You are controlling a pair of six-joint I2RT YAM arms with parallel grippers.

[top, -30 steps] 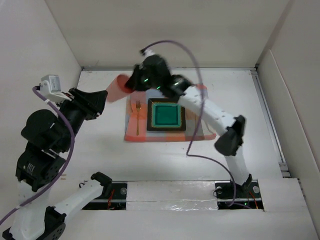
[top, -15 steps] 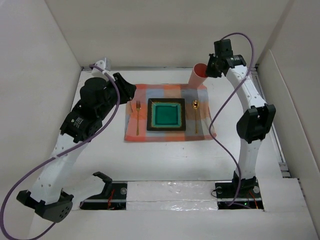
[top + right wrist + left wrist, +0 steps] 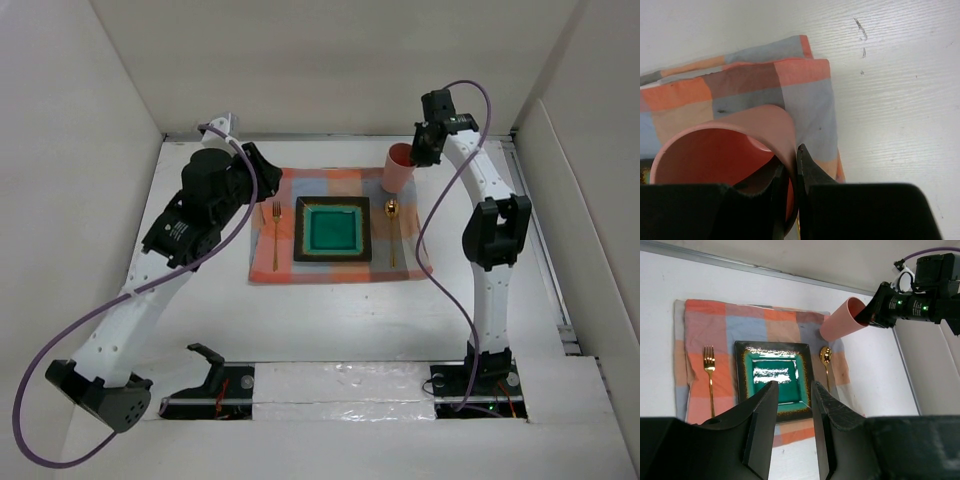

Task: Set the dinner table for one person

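On the white dinner table (image 3: 330, 320) lies an orange-and-grey checked cloth (image 3: 340, 268) with a green square plate (image 3: 332, 229), a gold fork (image 3: 275, 228) on its left and a gold spoon (image 3: 392, 225) on its right. My right gripper (image 3: 414, 152) is shut on the rim of a pink cup (image 3: 397, 167), holding it tilted above the cloth's far right corner; one finger is inside the cup (image 3: 722, 150), one outside. My left gripper (image 3: 792, 405) is open and empty, raised above the cloth's left side (image 3: 262, 185).
White walls enclose the table on the left, back and right. A metal strip (image 3: 540, 240) runs along the right edge. A purple cable (image 3: 440, 215) hangs beside the right arm. The arm bases sit at the near edge.
The right gripper has brought the pink cup far to the right and down, over the cloth's far right corner. The left arm has shifted slightly right, nearer the cloth.
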